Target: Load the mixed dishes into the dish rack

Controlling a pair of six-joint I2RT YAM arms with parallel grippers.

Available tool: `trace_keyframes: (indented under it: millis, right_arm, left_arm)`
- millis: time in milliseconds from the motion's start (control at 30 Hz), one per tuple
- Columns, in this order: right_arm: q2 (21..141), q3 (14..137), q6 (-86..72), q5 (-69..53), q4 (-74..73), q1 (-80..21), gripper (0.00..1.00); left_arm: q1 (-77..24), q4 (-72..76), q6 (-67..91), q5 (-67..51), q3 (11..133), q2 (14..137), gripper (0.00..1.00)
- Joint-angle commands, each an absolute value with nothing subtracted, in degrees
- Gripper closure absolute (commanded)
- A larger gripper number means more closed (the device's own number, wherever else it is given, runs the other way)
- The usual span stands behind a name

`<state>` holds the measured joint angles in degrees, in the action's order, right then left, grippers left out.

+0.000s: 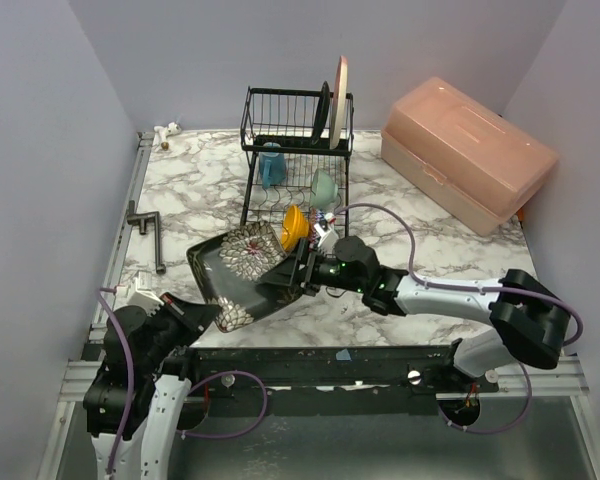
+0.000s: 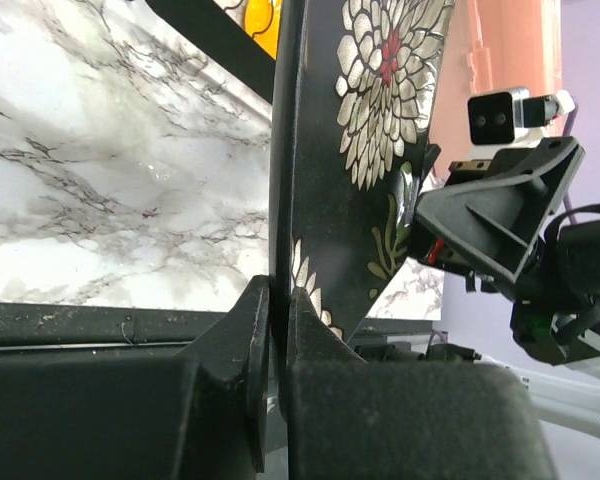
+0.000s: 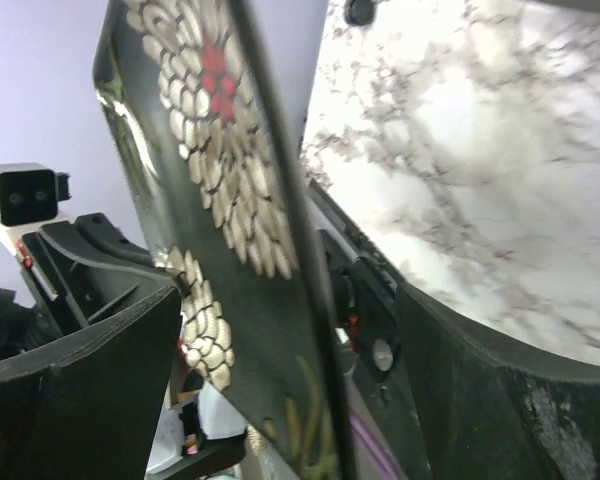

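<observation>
**Top view.** The left arm is folded close above its base at the near left corner. Its left gripper (image 1: 206,314) is pressed together on the near corner of the square plate (image 1: 242,262). The plate lies tilted over the marble table (image 1: 190,190), just in front of the dish rack (image 1: 295,150). The right arm reaches low from the near right, leftward across the table, and its right gripper (image 1: 300,272) straddles the plate's right edge. In the rack we see the pink plate (image 1: 338,95) and the black round plate (image 1: 323,112) upright at the rear, then the mug (image 1: 271,165), the green bowl (image 1: 324,186) and the orange bowl (image 1: 294,226) toward the front. A pink box (image 1: 470,150) lies to the right.

**Left wrist view.** The left gripper (image 2: 280,295) pinches the plate's rim — the square plate (image 2: 375,120) rises edge-on from it.

**Right wrist view.** The right gripper (image 3: 290,300) stands spread, with the square plate (image 3: 220,200) passing between its fingers (image 3: 90,380) — a gap shows beside the right-hand finger. Whether the other finger touches the flowered face, we cannot tell.
</observation>
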<state>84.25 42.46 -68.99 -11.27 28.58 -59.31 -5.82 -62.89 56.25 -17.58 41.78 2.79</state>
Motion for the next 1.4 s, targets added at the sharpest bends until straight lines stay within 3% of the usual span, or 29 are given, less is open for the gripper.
trace_keyframes:
  millis: [0,200,467,633,767,800,967,1067,1233,1367]
  right_arm:
    - [80.49,41.33,-60.75,-17.65,24.81,-55.49,0.1]
    - [79.26,44.25,-56.82,-25.03,23.82,-51.53,0.14]
    - [81.57,48.61,-57.35,-30.14,26.37,-50.11,0.41]
    - [80.65,49.89,-55.64,-30.17,25.31,-50.1,0.63]
    - [79.26,50.56,-53.61,-29.34,23.27,-49.92,0.97]
    - [78.82,50.77,-53.4,-28.77,22.75,-49.92,1.0]
    - [76.38,51.5,-51.37,-25.0,19.79,-49.83,1.0]
    - [74.95,51.55,-50.61,-21.82,18.36,-49.84,1.0]
    - [74.94,52.46,-50.64,-21.94,18.52,-49.9,1.0]
    - [74.85,51.79,-51.97,-21.65,20.92,-49.82,1.0]
  left_arm:
    - [-5.98,-49.26,57.06,-23.58,43.4,4.66,1.0]
    - [-5.99,-41.49,56.85,-29.29,40.08,8.31,1.0]
    - [-5.99,-34.12,54.03,-30.88,39.03,14.48,1.0]
    - [-5.98,-30.28,53.22,-30.62,38.98,18.96,1.0]
    - [-5.98,-26.9,53.17,-31.27,39.01,22.85,1.0]
    - [-5.99,-26.2,53.07,-31.28,39.17,23.68,1.0]
    - [-6.02,-25.58,51.21,-30.75,40.64,27.37,1.0]
    - [-5.99,-25.73,50.5,-30.58,40.98,29.02,0.85]
    - [-5.98,-22.37,51.69,-33.49,38.9,30.25,0.43]
    - [-5.98,-18.56,53.92,-35.9,36.37,30.05,0.32]
